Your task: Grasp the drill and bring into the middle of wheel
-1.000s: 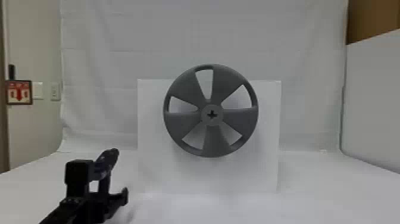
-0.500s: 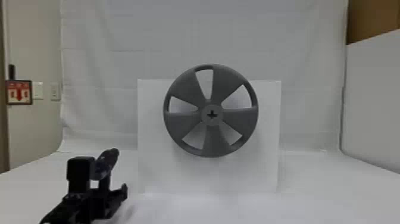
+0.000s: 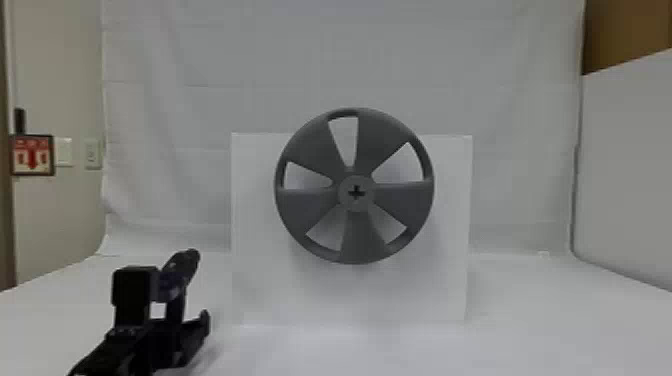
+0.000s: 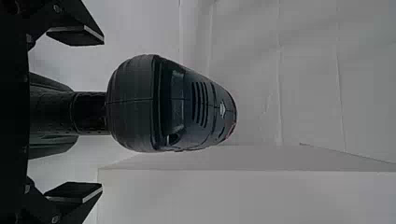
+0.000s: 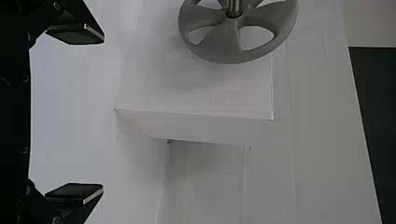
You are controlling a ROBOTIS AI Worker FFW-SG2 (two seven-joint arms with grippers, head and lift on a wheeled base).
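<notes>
At the lower left of the head view, my left gripper (image 3: 168, 303) is around the dark drill (image 3: 181, 269), which stands upright. In the left wrist view that gripper (image 4: 102, 115) is open, its two fingers apart on either side of the handle of the drill (image 4: 135, 103), with gaps between. The grey wheel (image 3: 307, 210) is mounted upright at the centre, with a cross-shaped hole in its hub (image 3: 356, 192). The right wrist view has my right gripper (image 5: 102, 115) open and holding nothing, with the wheel (image 5: 224, 44) farther off.
A white panel (image 3: 350, 300) stands behind the wheel, on a white-covered table (image 3: 560, 330). White cloth (image 3: 450, 60) hangs at the back. A white partition (image 3: 625, 175) borders the right side.
My left gripper has shifted slightly around the drill; its right-hand finger in the head view is a little higher and farther left. Drill and wheel have not moved.
</notes>
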